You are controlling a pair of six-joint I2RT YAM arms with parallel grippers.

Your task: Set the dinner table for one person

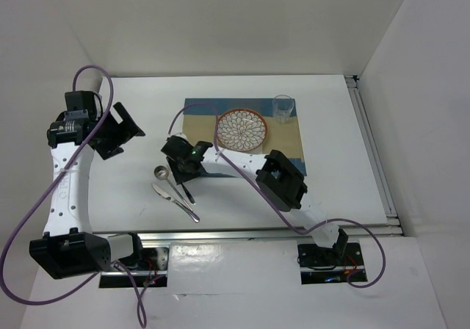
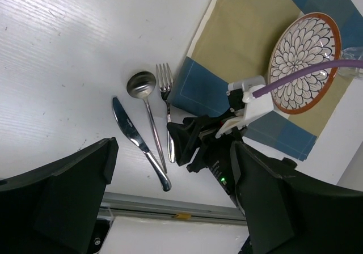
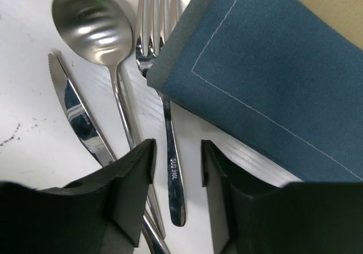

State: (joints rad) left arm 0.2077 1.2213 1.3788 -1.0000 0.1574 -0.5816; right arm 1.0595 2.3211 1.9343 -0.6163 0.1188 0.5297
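Observation:
The white dinner table bears a blue-and-tan placemat with a flower-patterned plate and a clear glass on it. A spoon, a knife and a fork lie side by side left of the mat. The fork's neck is partly under the mat's blue corner. My right gripper is open, low over the table, its fingers on either side of the fork's handle without touching it. My left gripper is open and empty, held high at the table's left.
A metal rail runs along the near edge and another down the right side. White walls close in the back and sides. From the left wrist view the right gripper is next to the fork's handle end, beside the spoon and knife.

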